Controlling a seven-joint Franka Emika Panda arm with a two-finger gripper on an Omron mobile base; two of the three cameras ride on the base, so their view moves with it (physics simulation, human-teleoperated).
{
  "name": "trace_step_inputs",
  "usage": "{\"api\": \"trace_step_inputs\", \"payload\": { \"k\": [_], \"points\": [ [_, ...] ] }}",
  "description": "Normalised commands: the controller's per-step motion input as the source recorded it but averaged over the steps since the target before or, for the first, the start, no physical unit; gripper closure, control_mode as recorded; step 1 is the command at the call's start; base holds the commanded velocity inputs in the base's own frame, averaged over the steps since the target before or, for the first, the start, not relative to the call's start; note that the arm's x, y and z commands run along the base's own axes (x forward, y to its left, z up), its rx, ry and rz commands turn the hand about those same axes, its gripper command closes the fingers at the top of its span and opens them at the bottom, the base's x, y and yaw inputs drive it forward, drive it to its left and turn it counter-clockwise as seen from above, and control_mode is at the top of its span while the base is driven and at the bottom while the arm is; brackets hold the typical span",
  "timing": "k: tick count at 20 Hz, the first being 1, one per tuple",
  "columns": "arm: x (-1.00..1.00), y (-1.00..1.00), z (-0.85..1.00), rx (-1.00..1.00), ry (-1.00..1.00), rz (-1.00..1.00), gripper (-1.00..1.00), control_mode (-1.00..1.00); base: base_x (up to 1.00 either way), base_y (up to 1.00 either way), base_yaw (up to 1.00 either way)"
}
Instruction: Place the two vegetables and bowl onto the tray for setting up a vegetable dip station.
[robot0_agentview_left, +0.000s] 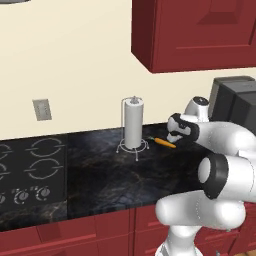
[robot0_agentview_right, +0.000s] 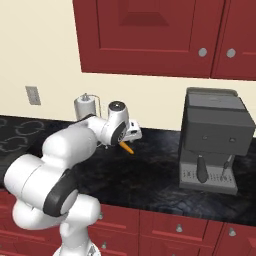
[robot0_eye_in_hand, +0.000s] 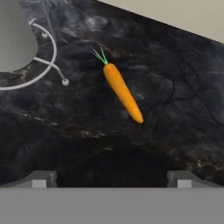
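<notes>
Above the back of the bench (robot0_eye_in_hand: 175, 109), near the wall, my fingers (robot0_eye_in_hand: 41, 178) stand wide apart and hold nothing, their two tips low in the hand view with bare dark stone between them; the carrot (robot0_eye_in_hand: 122, 92) lies flat on the stone ahead of them, apart from both tips, green stem toward the paper-towel holder (robot0_agentview_left: 133, 130) and point slanting away from it; the holder's wire foot is near the stem end but not touching it; a coffee machine (robot0_agentview_right: 212, 140) stands well apart toward the bench's other end. I judge the step in hand to be the approach to this first vegetable, nothing yet lifted; tray and bowl I cannot place from here. Next I must bring the hand forward and down over the carrot's middle, turn it so the fingers straddle the slim body crosswise, then close; the wire foot leaves little room on the stem side.
</notes>
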Motion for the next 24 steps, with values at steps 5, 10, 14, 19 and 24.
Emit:
{"api": "trace_step_inputs", "payload": {
  "k": [5,10,14,19,24],
  "points": [
    [0.32,0.01,-0.3,-0.03,0.0,0.02,-1.0,-1.0,0.0,0.0,0.0],
    [0.37,0.0,-0.23,-0.01,0.0,0.03,-1.0,-1.0,0.0,0.0,0.0],
    [0.37,0.0,-0.1,0.0,0.0,0.03,-1.0,-1.0,0.0,0.0,0.0],
    [0.3,0.0,-0.12,0.0,0.01,0.04,-1.0,-1.0,0.0,0.0,0.0],
    [0.19,0.0,-0.15,0.0,0.02,0.04,-1.0,-1.0,0.0,0.0,0.0]
  ]
}}
